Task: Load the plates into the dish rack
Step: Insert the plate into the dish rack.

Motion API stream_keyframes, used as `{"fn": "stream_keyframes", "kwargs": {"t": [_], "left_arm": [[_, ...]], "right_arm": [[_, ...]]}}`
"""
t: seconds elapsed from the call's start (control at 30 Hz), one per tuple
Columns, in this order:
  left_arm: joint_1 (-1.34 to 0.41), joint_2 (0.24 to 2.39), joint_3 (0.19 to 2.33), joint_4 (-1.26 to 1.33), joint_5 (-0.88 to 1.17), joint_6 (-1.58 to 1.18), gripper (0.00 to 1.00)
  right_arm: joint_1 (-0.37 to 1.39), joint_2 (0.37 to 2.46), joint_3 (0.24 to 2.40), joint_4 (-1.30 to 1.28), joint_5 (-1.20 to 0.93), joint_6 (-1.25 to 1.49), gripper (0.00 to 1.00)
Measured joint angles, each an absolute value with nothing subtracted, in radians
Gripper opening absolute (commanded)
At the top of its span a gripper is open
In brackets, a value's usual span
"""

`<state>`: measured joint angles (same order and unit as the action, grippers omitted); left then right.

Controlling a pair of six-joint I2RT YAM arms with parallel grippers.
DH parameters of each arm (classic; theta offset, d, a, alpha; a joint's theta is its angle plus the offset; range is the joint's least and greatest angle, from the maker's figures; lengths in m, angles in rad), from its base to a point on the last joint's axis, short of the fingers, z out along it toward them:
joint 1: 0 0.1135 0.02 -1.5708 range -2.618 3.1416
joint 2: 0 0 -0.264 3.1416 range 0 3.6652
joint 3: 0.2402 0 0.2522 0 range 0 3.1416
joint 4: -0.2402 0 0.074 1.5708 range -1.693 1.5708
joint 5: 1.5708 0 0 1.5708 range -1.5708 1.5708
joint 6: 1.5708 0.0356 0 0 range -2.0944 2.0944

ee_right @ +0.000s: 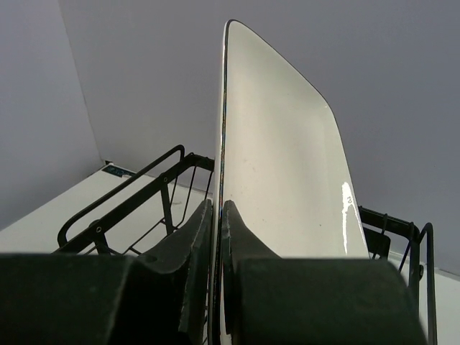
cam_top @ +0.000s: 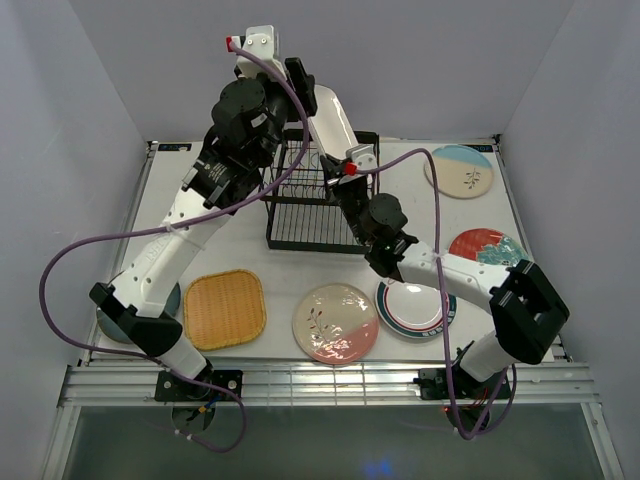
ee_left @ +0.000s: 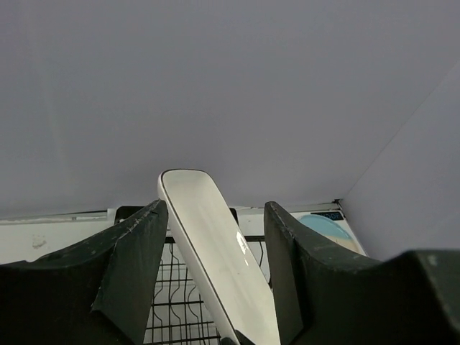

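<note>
My right gripper is shut on the lower rim of the white rounded-rectangle plate and holds it upright on edge above the black wire dish rack. My left gripper is open. Its fingers straddle the plate's upper part with a gap on each side. The rack shows below. Lying flat on the table are the yellow woven square, the cream-pink floral round and the white plate with a teal-red rim.
The red-teal floral plate lies at the right edge. The cream-and-blue plate lies at the back right. The dark teal plate is mostly hidden under the left arm. Grey walls close in on three sides.
</note>
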<state>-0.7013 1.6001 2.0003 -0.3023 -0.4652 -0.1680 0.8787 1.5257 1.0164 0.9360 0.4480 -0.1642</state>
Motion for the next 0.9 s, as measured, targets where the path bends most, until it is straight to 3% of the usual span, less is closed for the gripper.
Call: {"fn": "stream_keyframes", "kwargs": {"t": [0.43,0.9], "left_arm": [[-0.702,1.435,1.862,-0.221,-0.510,-0.147,0.67],[-0.701,1.412,1.667,-0.159,-0.547,-0.146,0.66]], "right_arm": [[0.744,1.427,0.982,0.867,0.365,0.078,0.08],[0.598,1.399,0.933,0.943,0.218,0.384,0.08]]}}
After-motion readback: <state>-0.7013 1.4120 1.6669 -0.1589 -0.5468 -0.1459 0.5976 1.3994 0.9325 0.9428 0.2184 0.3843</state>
